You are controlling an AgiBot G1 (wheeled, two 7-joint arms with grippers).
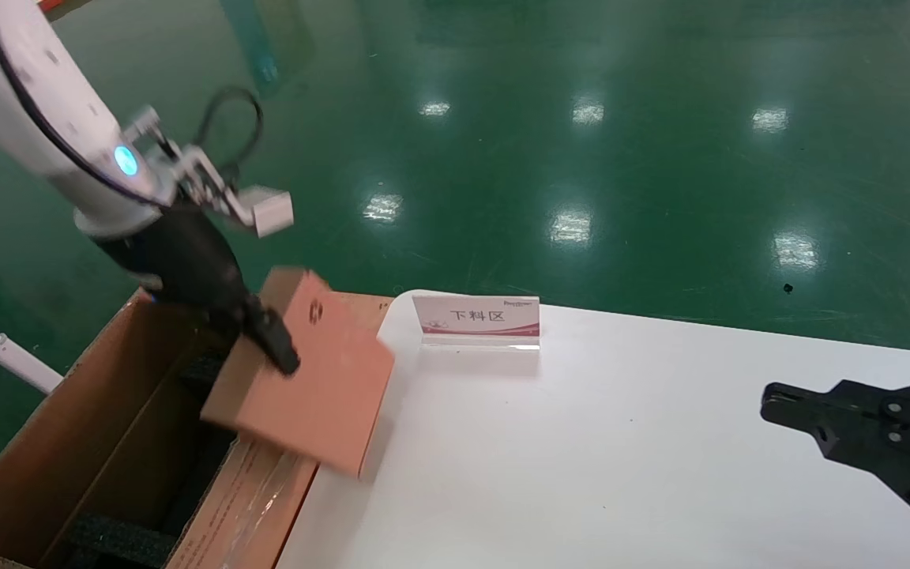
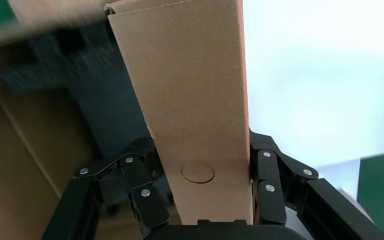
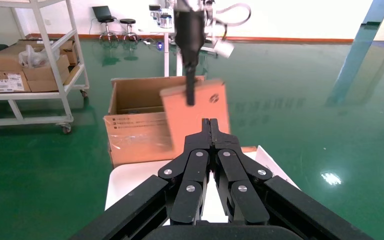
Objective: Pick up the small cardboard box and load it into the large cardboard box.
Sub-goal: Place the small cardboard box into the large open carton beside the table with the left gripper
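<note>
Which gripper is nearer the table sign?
Left. The left gripper holds the small box over the big carton's edge, beside the sign; the right gripper hangs shut over the table's right side.

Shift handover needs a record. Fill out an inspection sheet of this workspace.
Surface: white table, bare apart from a sign.
Job's things: small cardboard box held tilted, above the large cardboard box edge and the table corner; the carton is open, black foam inside.
Clutter: sign stand at the table's far edge.
Grippers: left gripper shut on the small box; right gripper shut, parked over the table's right side.
Cables: black loop at the left wrist.
Surroundings: green floor; shelving cart with cartons.
</note>
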